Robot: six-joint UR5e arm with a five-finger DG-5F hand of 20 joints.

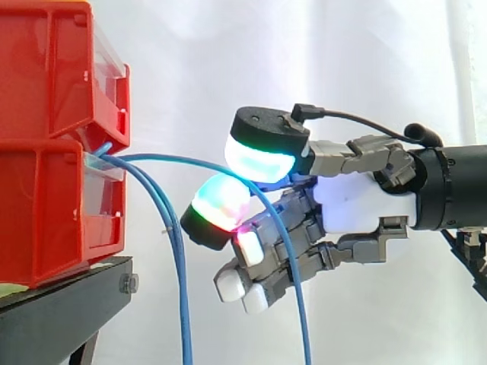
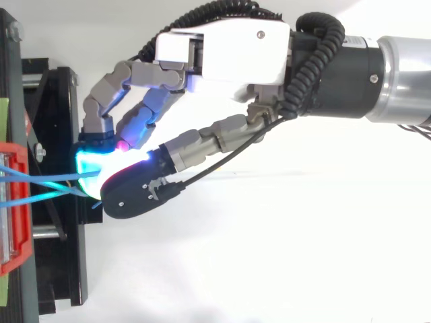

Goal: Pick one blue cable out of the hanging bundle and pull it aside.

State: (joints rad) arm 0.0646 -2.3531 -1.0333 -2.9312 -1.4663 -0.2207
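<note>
Nearest my side camera is the thin blue cable (image 1: 303, 319) that the hand has taken. It leaves the gap between the two stacked red plastic bins (image 1: 46, 190) and arcs away from them to the right. It then passes between two glowing pads and drops straight down in front of the lower fingers, well apart from the bins.

Just behind that strand is the grey-and-white robot hand (image 1: 358, 201), which reaches toward the bins from the right with its fingers curled. I read it as grasping. The black-backed thumb pad (image 1: 262, 160), glowing cyan-white, sits above a green-and-red finger pad (image 1: 219, 204), and the cable runs through the narrow space between them. Below those, the remaining fingers are bent inward with white tips, and one of them shows magenta. They hold nothing that I can see.

From my overhead camera the hand (image 2: 229, 47) points at the bins' front edge. The thumb and the cyan pad meet just short of that edge, and blue strands (image 2: 40, 180) run from the red rim (image 2: 17, 202) straight into the spot where they meet.

The other blue cables of the bundle (image 1: 181, 289) come out of the same gap. They hang close beside the bins, between the bins and the hand, and nothing touches them.

Under the bins is the black metal stand (image 1: 61, 304), which carries the lower bin on its top edge. Farthest back, behind the bins and everything else, hangs the plain white curtain (image 1: 228, 61).
</note>
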